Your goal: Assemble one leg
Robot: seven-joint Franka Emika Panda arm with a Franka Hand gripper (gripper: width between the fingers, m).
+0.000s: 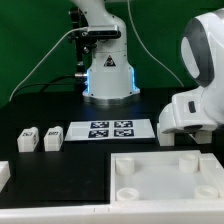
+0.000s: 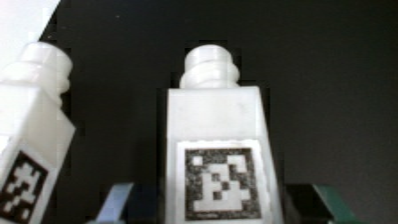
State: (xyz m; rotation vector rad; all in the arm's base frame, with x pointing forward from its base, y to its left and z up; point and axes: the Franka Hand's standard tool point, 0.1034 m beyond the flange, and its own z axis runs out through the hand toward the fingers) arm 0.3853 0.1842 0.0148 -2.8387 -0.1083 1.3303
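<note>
**Tool closed around the leg**

In my wrist view the leg (image 2: 217,130) sits between the fingers (image 2: 121,203) of my tool (image 2: 217,205). Its tagged face is turned toward the camera and its stepped round peg points away from me. My tool stands about half open. A dark finger pad sits against each side of the leg, and the fingers are closed on it and I have hold of it. The fingertips are blurred at the picture's edge.

A second leg (image 2: 32,110) of the same shape lies just beside the first, with a strip of black surface (image 2: 320,60) between them.

In the exterior view my arm (image 1: 197,80) fills the exterior view's right, and my tool is down by the table there. Two small tagged blocks (image 1: 27,138) (image 1: 52,137) lie side by side on the exterior view's left. The marker board (image 1: 100,130) is just beside them toward the middle, and the big white tray (image 1: 165,178) lies nearer the camera. I cannot tell whether those two blocks are the pair in my wrist view
</note>
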